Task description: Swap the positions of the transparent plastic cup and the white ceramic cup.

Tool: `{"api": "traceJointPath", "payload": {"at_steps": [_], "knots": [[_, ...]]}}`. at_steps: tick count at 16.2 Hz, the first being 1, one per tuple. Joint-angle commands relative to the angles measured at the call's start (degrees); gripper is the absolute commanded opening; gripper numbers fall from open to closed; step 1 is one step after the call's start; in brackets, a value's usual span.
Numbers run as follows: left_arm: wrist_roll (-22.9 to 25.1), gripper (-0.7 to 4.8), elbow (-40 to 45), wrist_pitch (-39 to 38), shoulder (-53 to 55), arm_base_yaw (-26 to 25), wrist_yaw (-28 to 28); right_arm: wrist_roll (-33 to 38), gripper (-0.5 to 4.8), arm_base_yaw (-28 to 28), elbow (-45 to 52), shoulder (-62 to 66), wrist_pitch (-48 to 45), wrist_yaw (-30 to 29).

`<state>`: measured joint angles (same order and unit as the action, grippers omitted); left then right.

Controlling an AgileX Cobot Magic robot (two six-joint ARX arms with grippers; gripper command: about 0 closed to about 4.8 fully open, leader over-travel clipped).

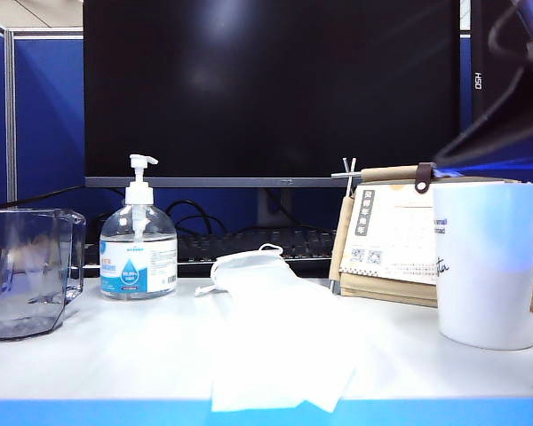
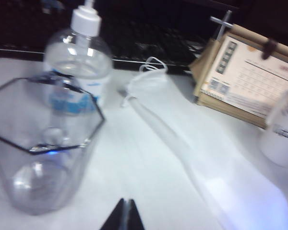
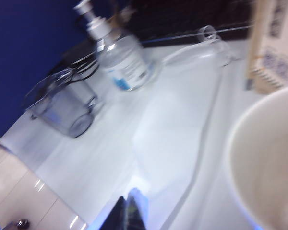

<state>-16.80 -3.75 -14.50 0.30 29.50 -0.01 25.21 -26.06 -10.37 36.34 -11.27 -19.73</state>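
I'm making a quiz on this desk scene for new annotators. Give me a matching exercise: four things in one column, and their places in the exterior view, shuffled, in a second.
Things:
1. transparent plastic cup
2. white ceramic cup
3. pump bottle
4. desk calendar

Places:
A. far right of the table
B. just left of the white cup, further back
C. far left of the table
D. just right of the clear cup

Pairs: 1-C, 2-A, 3-D, 4-B

The left gripper and right gripper are both shut and hold nothing.
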Motion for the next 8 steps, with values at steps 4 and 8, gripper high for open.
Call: {"api": "traceJointPath", "payload": {"at_steps": [4, 8], "knots": [[-0.2, 0.00, -0.1, -1.4, 0.0, 0.0, -7.3, -7.2, -0.06, -0.3, -0.2, 0.2, 2.6, 3.4], [-0.2, 0.00, -0.1, -1.5, 0.0, -0.1, -6.6, -2.0, -0.05, -0.3, -0.2, 0.1, 9.8, -1.9]]}}
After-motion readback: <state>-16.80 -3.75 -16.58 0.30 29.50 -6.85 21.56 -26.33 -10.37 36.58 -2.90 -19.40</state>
